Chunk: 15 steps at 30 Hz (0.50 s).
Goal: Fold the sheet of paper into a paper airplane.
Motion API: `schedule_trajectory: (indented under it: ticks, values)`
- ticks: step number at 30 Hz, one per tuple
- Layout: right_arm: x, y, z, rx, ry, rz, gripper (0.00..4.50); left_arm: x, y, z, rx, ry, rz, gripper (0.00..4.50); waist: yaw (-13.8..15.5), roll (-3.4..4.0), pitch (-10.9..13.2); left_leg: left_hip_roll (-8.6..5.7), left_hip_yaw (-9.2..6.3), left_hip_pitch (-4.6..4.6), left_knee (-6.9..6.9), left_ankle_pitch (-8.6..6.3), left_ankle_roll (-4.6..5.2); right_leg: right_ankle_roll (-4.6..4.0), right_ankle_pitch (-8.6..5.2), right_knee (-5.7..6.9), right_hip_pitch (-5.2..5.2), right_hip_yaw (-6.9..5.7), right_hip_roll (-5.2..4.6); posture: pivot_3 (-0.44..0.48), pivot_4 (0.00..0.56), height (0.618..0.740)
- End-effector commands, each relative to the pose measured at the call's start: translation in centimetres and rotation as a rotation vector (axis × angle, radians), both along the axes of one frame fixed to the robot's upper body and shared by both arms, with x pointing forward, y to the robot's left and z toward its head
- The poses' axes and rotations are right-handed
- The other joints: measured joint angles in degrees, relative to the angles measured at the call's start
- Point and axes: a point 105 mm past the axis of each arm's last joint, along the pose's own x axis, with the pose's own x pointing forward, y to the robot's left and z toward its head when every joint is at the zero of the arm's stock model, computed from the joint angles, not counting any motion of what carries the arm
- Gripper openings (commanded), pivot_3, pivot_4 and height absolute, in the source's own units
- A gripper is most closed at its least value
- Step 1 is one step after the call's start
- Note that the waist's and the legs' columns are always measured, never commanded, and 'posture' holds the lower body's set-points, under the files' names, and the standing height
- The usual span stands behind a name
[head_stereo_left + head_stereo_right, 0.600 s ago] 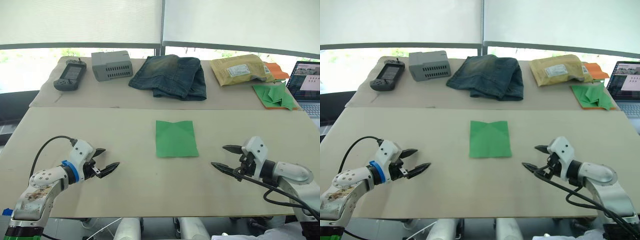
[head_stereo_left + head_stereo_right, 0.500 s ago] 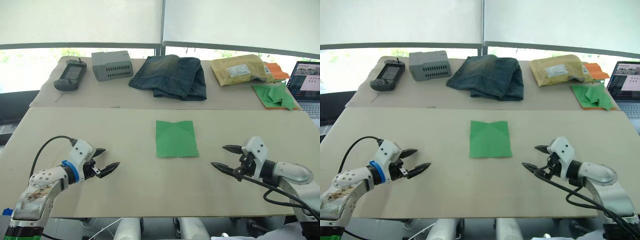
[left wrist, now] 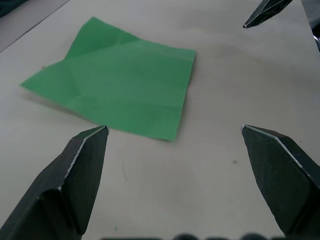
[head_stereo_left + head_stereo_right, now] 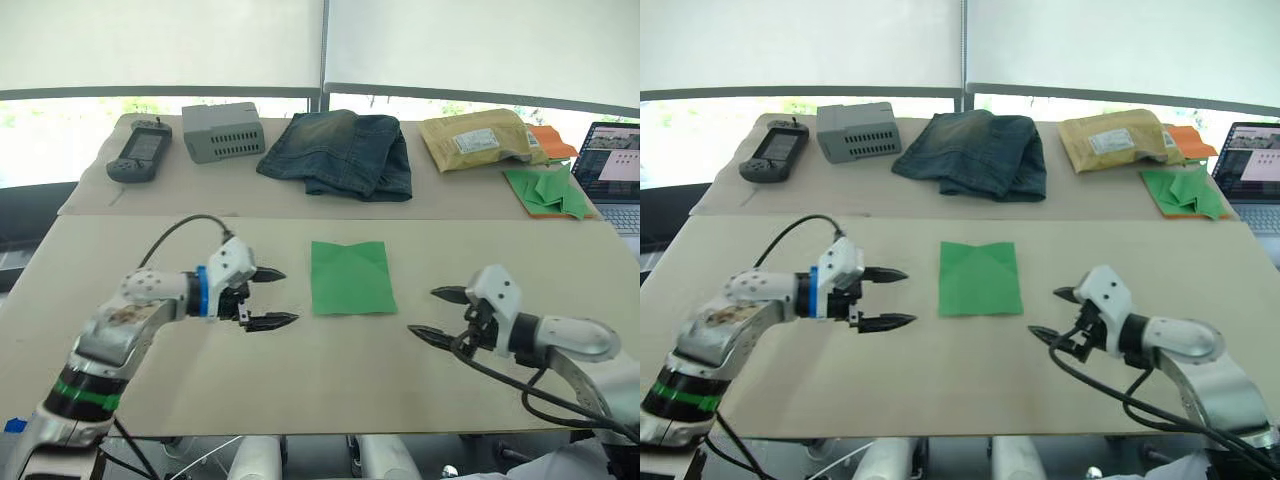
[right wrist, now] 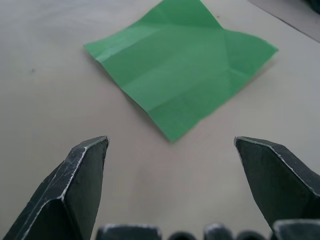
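— The left gripper just swung in from the bench's near-left corner, fingers spread, beside the sheet of paper.

— Sheet's mid-bench, untouched. The right gripper, also spread, edged closer. Folding looks about to begin.

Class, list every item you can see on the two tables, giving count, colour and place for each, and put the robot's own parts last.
Paper: one, bright green, creased, flat at the middle of the near table.
Handheld: one, dark grey, far table, left end.
Box: one, grey, vented, beside the handheld.
Jeans: one pair, blue, folded, middle of the far table.
Envelope: one, yellow, padded, far table, right.
Paper pile: green shapes on an orange sheet, far right.
Laptop: one, open, right edge.
Left claw: black, open, left of the paper.
Right claw: black, open, right of the paper.
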Motion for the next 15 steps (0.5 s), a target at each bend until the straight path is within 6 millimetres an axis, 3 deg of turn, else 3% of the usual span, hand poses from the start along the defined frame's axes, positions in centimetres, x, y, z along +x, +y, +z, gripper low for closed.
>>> schedule_trajectory:
  ticks: [1,4,11,15]
  values:
    - [0.8,0.0,0.5,-0.037,-0.042,-0.065,4.45,2.7,-1.8,0.1,0.079,-0.108,0.011,4.5,0.4,0.0,0.0,-0.01,0.0,0.02,0.04,0.0,0.0,0.01,0.0,0.0,0.06,-0.01,0.0,0.0,0.15,0.728]
    - [1.2,-0.7,0.0,-0.052,-0.061,-0.137,4.45,3.6,-4.1,0.5,0.027,-0.101,0.003,4.5,0.7,0.0,0.0,-0.09,-0.06,-0.03,0.07,-0.01,0.03,0.07,0.01,-0.12,0.16,0.0,-0.02,0.0,0.15,0.728]
    - [2.5,-2.3,0.2,-0.047,-0.13,-0.322,4.5,5.2,-5.7,-2.2,0.088,-0.049,0.066,2.36,0.0,0.0,0.0,-0.1,-0.05,-0.06,0.07,-0.11,0.18,0.1,0.01,-0.16,0.14,0.07,-0.04,0.0,0.15,0.728]
    - [2.6,-1.8,0.1,-0.029,-0.114,-0.336,4.5,5.7,-6.3,-3.7,0.119,-0.022,0.101,1.02,0.0,0.0,0.0,-0.08,-0.06,-0.02,0.07,-0.1,0.18,0.12,0.0,-0.09,0.15,0.07,-0.01,0.0,0.15,0.728]
